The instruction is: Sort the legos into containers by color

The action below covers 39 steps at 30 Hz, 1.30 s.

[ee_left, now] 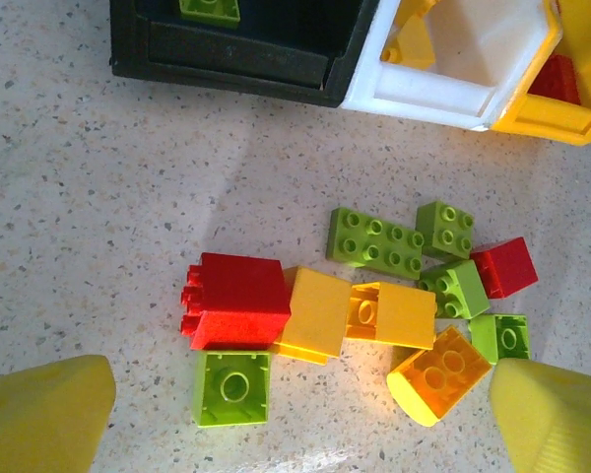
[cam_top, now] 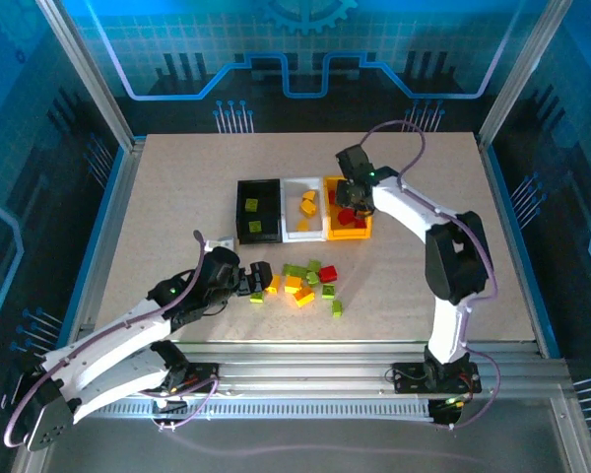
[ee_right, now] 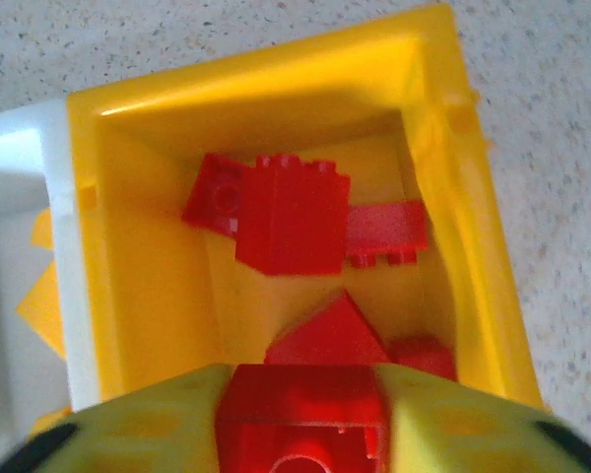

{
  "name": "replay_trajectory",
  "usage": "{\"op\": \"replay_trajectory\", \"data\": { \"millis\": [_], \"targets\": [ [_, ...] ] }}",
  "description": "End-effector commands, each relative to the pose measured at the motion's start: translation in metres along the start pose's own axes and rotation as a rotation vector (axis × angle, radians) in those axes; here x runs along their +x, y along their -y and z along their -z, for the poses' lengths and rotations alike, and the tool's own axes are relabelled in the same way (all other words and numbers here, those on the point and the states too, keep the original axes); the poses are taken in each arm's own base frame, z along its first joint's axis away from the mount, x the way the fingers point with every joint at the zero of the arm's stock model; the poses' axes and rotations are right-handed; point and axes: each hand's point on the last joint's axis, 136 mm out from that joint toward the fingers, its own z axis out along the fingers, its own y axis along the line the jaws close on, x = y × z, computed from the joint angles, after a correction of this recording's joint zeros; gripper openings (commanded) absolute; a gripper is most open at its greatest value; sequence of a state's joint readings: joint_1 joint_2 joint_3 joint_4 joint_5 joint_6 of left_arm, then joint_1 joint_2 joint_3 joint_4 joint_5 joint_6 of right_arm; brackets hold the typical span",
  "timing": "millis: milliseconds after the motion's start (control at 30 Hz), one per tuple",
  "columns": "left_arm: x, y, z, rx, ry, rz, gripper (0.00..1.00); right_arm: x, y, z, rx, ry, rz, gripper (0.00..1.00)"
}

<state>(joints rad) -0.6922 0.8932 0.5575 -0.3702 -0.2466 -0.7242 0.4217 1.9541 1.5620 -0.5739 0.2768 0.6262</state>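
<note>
Seen from its wrist, the right gripper (ee_right: pixel 300 439) pinches a red brick (ee_right: pixel 300 399) over the yellow bin (ee_right: pixel 256 84), whose walls stand close on either side. The left gripper (ee_left: pixel 295 414) hangs spread above loose bricks (ee_left: pixel 315 310) — bare table (ee_left: pixel 98 217) to its left.

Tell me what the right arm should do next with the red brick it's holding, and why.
Probably open the right tool and let the red brick drop. The brick is clamped in it right over the yellow bin, which already holds several red bricks. The color matches, and the brick looks set to land inside.
</note>
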Motion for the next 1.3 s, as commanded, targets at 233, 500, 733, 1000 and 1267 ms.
{"op": "replay_trajectory", "data": {
  "millis": [233,500,733,1000,1267],
  "targets": [
    [0.022,-0.019,-0.021,-0.088,-0.077,-0.077,0.90,-0.011,-0.016,0.036,-0.077,0.051,0.006,0.71],
    [0.022,-0.021,-0.058,-0.177,-0.103,-0.143,0.80,0.013,-0.012,0.059,-0.136,0.063,0.002,0.71],
    [0.017,-0.031,-0.078,-0.246,-0.075,-0.148,0.65,0.023,-0.008,0.067,-0.157,0.071,0.001,0.71],
    [0.019,-0.027,-0.093,-0.239,-0.098,-0.136,0.54,0.027,-0.004,0.067,-0.149,0.066,0.003,0.71],
    [0.027,-0.043,-0.063,-0.271,-0.124,-0.136,0.72,0.035,-0.001,0.075,-0.168,0.067,0.009,0.71]
  ]
}}
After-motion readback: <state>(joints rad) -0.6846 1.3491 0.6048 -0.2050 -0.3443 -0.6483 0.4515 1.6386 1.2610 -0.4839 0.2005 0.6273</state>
